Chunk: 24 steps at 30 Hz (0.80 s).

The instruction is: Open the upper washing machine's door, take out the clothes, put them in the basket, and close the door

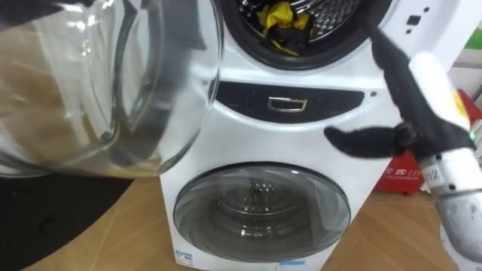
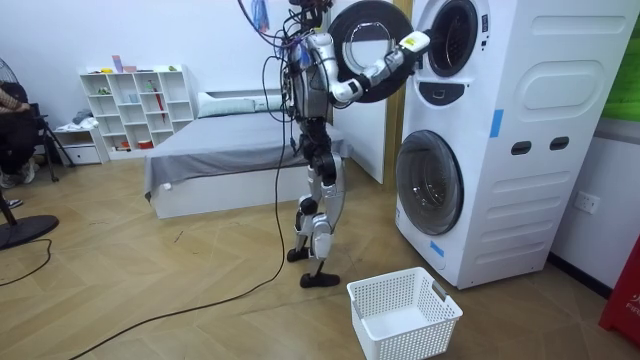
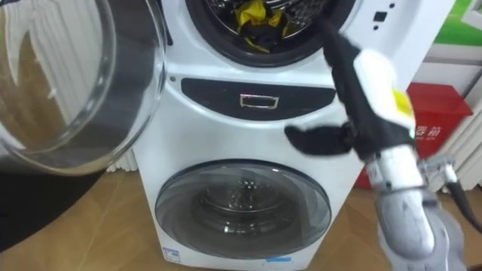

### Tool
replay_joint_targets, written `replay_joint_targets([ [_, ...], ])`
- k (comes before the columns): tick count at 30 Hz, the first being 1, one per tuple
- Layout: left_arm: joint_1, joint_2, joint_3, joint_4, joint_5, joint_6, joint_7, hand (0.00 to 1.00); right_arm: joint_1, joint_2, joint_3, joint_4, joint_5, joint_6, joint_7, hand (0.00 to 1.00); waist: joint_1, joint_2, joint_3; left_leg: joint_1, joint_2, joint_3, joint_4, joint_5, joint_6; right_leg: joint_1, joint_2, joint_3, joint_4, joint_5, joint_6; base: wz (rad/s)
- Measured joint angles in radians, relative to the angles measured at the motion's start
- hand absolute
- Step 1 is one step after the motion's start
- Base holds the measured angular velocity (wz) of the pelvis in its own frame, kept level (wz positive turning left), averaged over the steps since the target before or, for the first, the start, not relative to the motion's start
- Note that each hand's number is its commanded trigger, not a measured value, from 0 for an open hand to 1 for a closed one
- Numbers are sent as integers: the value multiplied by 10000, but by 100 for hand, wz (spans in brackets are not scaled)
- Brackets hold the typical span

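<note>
Wooden floor (image 2: 150, 290), bed (image 2: 220, 150), white shelf (image 2: 135, 105)

- The right hand (image 1: 428, 94) stands at the right of the left eye view, fingers straight and pointing to the upper left, thumb stretched sideways toward the frame's middle.
- Its wrist and forearm enter from the lower right corner.
- In the room view the robot stands upright, right arm raised forward at head height.

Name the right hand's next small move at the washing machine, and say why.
Probably push the right hand forward into the upper drum towards the yellow and black clothes. The door stands open, the hand is open and empty just outside the rim, and the clothes lie inside, untouched.
</note>
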Motion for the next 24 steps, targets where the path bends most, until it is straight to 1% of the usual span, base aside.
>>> replay_joint_targets([
  [1,-3,10,-3,8,0,0,0,0,-126,-1,33,0,1,37,0,0,3,-11,-7,-2,-2,0,0,0,0,-2,-2,-1,-1,0,0,0],
  [3,-39,29,1,164,4,16,-4,0,-721,-1,201,1,-89,191,0,0,2,-9,-7,-13,-9,1,-1,0,0,-8,-10,-7,1,2,4,0],
  [4,-35,35,4,181,7,27,-5,0,-850,-1,231,1,-166,190,-1,0,2,-7,-7,-16,-8,2,-1,0,0,-16,-10,-11,2,3,4,0],
  [6,-27,5,182,178,111,170,-27,0,-1225,-4,282,1,-447,201,-2,0,38,-11,-42,-156,-5,-19,5,0,0,-71,-13,-99,12,3,4,9],
  [8,-41,1,192,181,193,262,-52,0,-1416,-18,290,5,-584,302,-3,0,57,-8,-45,-176,1,-20,7,0,0,-76,-15,-197,13,3,4,12],
  [11,-82,-16,199,181,201,433,-98,0,-1477,-26,317,9,-689,487,-3,0,260,15,-44,-165,7,-24,10,0,0,-37,-18,-241,16,3,3,4],
  [13,-72,-15,198,196,197,451,-105,0,-1477,-41,393,21,-683,608,-1,0,277,22,-36,-173,6,-41,14,0,0,-1,-43,-371,12,3,4,15],
  [15,-60,7,198,98,199,645,-228,0,-1487,-43,576,53,-714,764,2,0,280,20,-29,-169,1,-137,89,0,0,51,-62,-506,5,2,5,17],
  [16,-63,14,197,83,197,666,-272,0,-1527,-47,668,81,-755,807,3,0,305,12,-24,-170,1,-155,98,0,0,53,-60,-514,4,2,5,8],
  [18,-117,11,180,-9,200,794,-321,0,-1668,-121,998,160,-954,959,18,0,435,-26,0,-185,6,-284,103,0,0,54,-49,-529,6,1,3,5],
  [20,-141,3,170,-100,193,806,-305,0,-1833,-269,1175,426,-1081,958,126,0,545,-79,2,-187,7,-287,159,0,0,54,-55,-511,50,-8,-12,2],
  [22,-122,33,225,-90,201,811,-301,0,-2040,-275,1208,910,-1349,966,251,0,671,-170,43,-205,5,-297,331,-1,0,56,-79,-501,185,-31,-30,0],
  [23,-154,72,319,-80,291,810,-297,0,-2041,-275,1203,1183,-1638,1050,351,0,803,-311,47,-357,0,-294,591,-32,-2,35,-99,-551,222,-95,-50,6],
  [24,-151,102,380,-64,520,821,-254,0,-2041,-275,1205,1380,-1685,1058,460,0,896,-358,115,-540,44,-293,979,-114,-25,-29,-93,-575,378,-142,-88,6],
])
